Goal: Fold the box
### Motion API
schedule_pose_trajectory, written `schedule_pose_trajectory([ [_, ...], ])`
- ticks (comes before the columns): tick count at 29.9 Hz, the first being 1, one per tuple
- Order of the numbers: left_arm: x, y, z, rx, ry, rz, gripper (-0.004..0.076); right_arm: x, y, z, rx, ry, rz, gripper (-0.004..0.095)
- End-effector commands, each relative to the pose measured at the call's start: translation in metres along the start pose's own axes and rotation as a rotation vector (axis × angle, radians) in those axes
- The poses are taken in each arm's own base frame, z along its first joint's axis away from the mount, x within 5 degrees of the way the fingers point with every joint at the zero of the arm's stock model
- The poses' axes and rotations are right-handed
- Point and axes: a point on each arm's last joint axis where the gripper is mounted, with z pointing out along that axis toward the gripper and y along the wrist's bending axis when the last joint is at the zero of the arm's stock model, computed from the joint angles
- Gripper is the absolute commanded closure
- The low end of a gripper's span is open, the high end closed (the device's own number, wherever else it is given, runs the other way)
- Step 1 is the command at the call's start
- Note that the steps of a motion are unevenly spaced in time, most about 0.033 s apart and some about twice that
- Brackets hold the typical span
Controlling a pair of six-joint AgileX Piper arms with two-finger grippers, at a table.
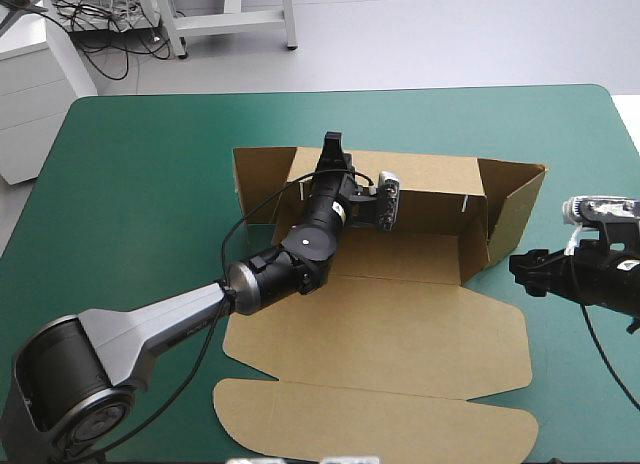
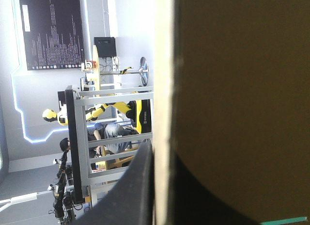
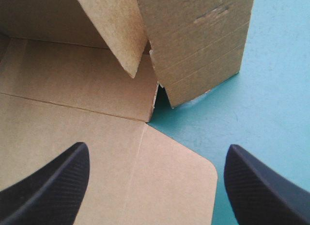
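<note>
Your brown cardboard box (image 1: 400, 324) sits mid teal-green worktop (image 1: 140, 184). Lid lies flat on the near side. Right tool (image 1: 520, 271) stands apart at its right edge. Far wall and end flaps are raised, left tool (image 1: 332, 149) clamped on that wall's top.

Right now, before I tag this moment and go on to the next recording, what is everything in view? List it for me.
box: one, brown, mid-table; far wall and right-end flaps raised, lid lying flat toward the near edge.
table cover: one, teal-green, under the box and showing all round it.
left claw: one, black, shut on the top edge of the box's far wall.
right claw: one, black, open, beside the box's right end, facing its raised corner.
</note>
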Motion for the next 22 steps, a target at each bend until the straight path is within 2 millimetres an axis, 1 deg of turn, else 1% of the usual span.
schedule_pose_trajectory([
  [1, -0.002, 0.026, -0.015, -0.077, -0.025, -0.035, 0.0734, -0.013, 0.002, -0.005, -0.023, -0.1, 0.028, 0.0191],
  [3, -0.002, 0.026, -0.015, -0.074, -0.024, -0.04, 0.0734, -0.022, 0.003, -0.008, -0.019, -0.179, 0.047, 0.0202],
  [5, -0.002, 0.026, -0.015, -0.074, -0.024, -0.04, 0.0734, -0.035, 0.004, -0.017, -0.017, -0.274, 0.078, 0.0218],
  [8, -0.002, 0.025, -0.014, -0.07, -0.025, -0.04, 0.0734, -0.062, 0.007, -0.037, 0.008, -0.416, 0.068, 0.0239],
  [11, -0.002, 0.024, -0.013, -0.067, -0.024, -0.043, 0.0734, -0.092, 0.006, -0.051, 0.017, -0.47, 0.071, 0.0238],
  [12, -0.002, 0.023, -0.013, -0.067, -0.024, -0.056, 0.0734, -0.102, 0.004, -0.051, 0.019, -0.474, 0.078, 0.0238],
  [13, -0.002, 0.022, -0.012, -0.064, -0.022, -0.074, 0.0734, -0.111, 0.001, -0.051, 0.016, -0.474, 0.083, 0.0239],
  [17, -0.002, 0.02, -0.01, -0.062, -0.009, -0.134, 0.0734, -0.14, -0.013, -0.034, -0.003, -0.438, 0.111, 0.0238],
  [20, -0.003, 0.019, -0.01, -0.061, -0.011, -0.132, 0.0734, -0.157, -0.026, -0.014, -0.016, -0.393, 0.127, 0.0238],
  [22, -0.005, 0.016, -0.011, -0.055, -0.016, -0.123, 0.0734, -0.164, -0.037, 0.006, -0.031, -0.338, 0.147, 0.0238],
])
